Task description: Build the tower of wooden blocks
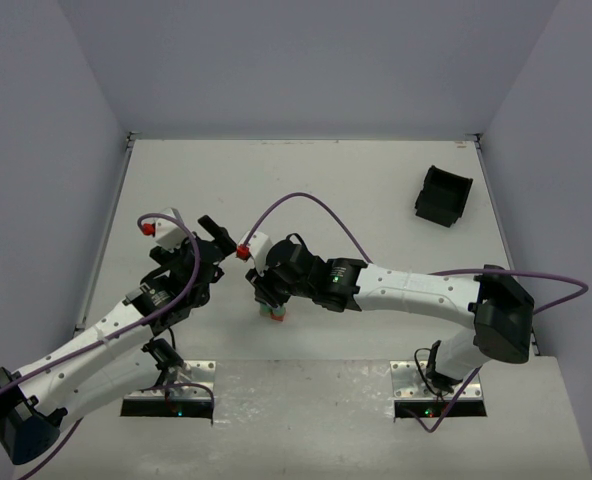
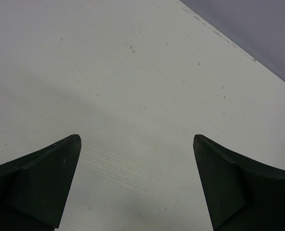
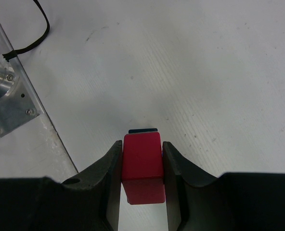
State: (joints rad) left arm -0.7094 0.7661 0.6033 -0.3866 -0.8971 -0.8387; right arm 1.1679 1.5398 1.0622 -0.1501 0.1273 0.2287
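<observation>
The right pincer (image 3: pixel 142 143) is closed on a red block (image 3: pixel 142 161), one finger flat against each side face. From the wrist view the block sits straight between the jaws. Just past its far edge shows a thin strip of a blue block (image 3: pixel 143 130), which I take to be the piece directly under it.

From above, the right pincer hangs over the tower (image 1: pixel 275 316), which stands on the tabletop (image 3: pixel 205 72) near the front edge, between the two arm bases. Only a bit of green and red shows below the wrist; the rest of the stack is hidden. Whether the red block already rests on the blue one or hangs just above it, I cannot tell.

The left pincer (image 2: pixel 136 144) is spread wide and holds nothing. It hovers over bare tabletop to the left of the tower, apart from it. A black bin (image 1: pixel 443 195) lies far off at the right rear.

The step in hand looks like setting the red block on top. Next, the block needs to sit flush and centred on the blue one. Then the jaws should open slowly and evenly, and the wrist should rise straight up. Any sideways drag could topple so narrow a stack.
</observation>
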